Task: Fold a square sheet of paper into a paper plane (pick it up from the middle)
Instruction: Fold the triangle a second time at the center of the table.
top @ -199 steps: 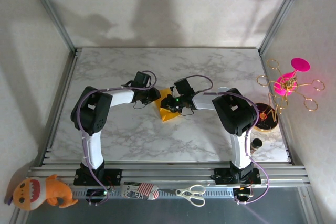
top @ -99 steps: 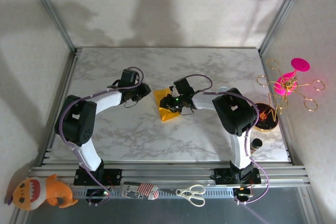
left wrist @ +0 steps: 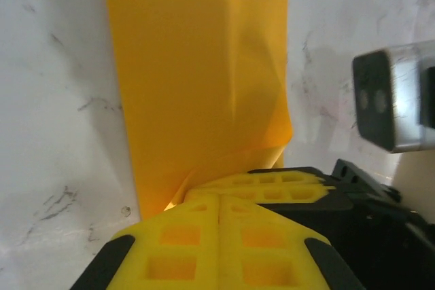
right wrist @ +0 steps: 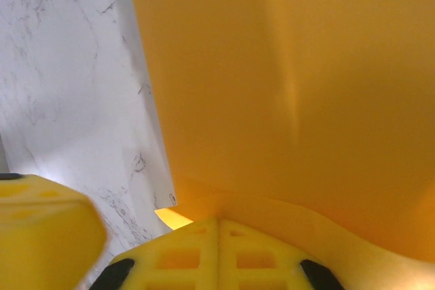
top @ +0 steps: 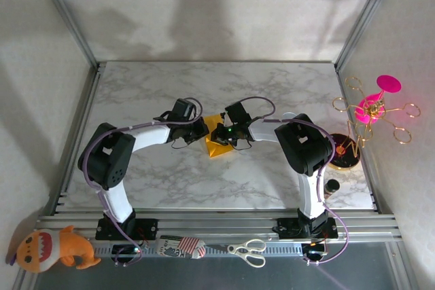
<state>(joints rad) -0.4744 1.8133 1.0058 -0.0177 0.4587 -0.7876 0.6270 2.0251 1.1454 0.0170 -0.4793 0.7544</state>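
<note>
The orange-yellow square sheet of paper (top: 216, 146) lies partly folded on the marble table (top: 170, 174), near its middle. My right gripper (top: 221, 134) is at the sheet's middle to lower part, shut on a raised edge of it. In the right wrist view the paper (right wrist: 292, 66) curls up right at the closed gripper tips (right wrist: 219, 222). My left gripper (top: 202, 130) reaches in from the left, shut, its tips (left wrist: 219, 198) close to the right gripper's fingers (left wrist: 272, 181) at the edge of the paper (left wrist: 197, 66). No dart shape shows.
A gold wire stand with a pink disc (top: 372, 108) and a dark round base (top: 343, 153) stand at the right edge, with a small dark jar (top: 332, 187) nearer. Scissors (top: 248, 251), a striped item (top: 182, 246) and a plush toy (top: 51, 248) lie on the front rail.
The left arm swung away to the left of the paper, then came back to its left edge. The right gripper stayed on the paper.
</note>
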